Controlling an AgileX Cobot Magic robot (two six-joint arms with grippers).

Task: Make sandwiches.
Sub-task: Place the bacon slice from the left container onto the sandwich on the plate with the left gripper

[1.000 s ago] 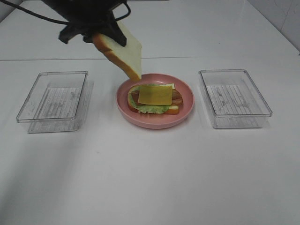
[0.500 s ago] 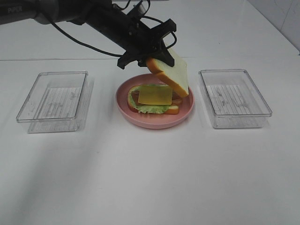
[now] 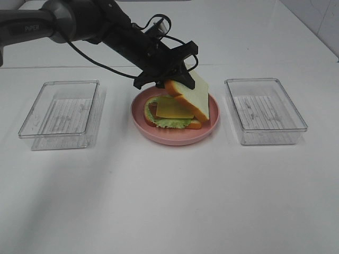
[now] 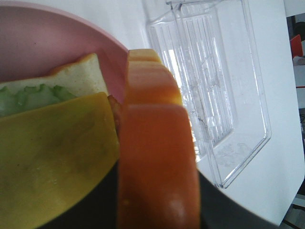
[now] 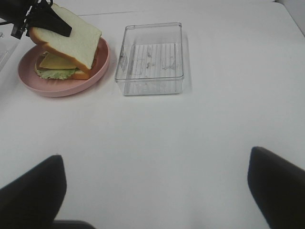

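One slice of toy bread [image 3: 189,96], white with a brown crust, hangs tilted just above the centre of the exterior frame, its lower edge down over the right part of the half-built sandwich [image 3: 172,112]. That stack lies in the pink plate [image 3: 175,138] at the middle of the frame: a bottom slice, ruffled green lettuce showing at the left and front, a reddish meat strip at the edge and a yellow cheese square on top. Whether the tilted slice already touches the stack on the right cannot be told.

The left end effector [image 3: 168,74] sits at the slice's upper left corner, reaching in from the upper left of the frame, and is closed on the slice's upper edge. In the left wrist view the orange-brown crust [image 4: 155,162] fills the lower middle, with the cheese [image 4: 52,152] to its left.

The right end effector is wide open and holds nothing; only its two dark fingers [image 5: 279,188] show in the lower corners of the right wrist view, well apart from the plate.

Two clear plastic trays stand on the white surface [image 3: 169,201], one at the left [image 3: 58,138], one at the right [image 3: 265,137] of the plate.
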